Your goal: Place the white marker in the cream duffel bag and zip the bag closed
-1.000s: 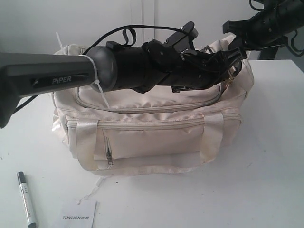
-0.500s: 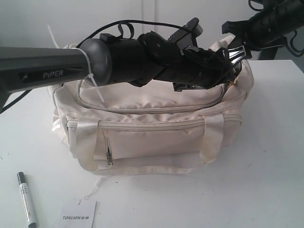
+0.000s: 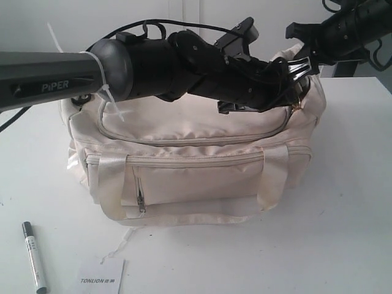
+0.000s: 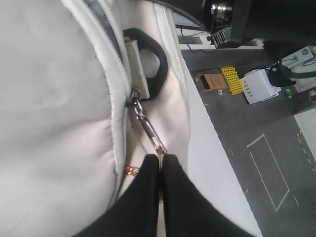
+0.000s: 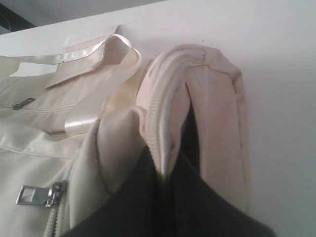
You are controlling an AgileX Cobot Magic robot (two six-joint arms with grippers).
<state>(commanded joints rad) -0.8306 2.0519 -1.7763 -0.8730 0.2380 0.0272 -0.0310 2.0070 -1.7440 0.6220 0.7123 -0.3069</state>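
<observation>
"PiPER" is read on the left arm [image 3: 55,86] and "TONLION" on the white card [image 3: 101,278] at the near left of the table [image 3: 349,233]. The white marker [image 3: 34,256] is seen only in the exterior view, lying just left of the card and apart from the cream duffel bag [image 3: 202,177]. The grips are shown best by the wrist views: the left gripper [image 4: 159,160] is pinched on the chain pull [image 4: 147,127], and the right gripper [image 5: 165,170] is clamped on the bag's zipper edge
</observation>
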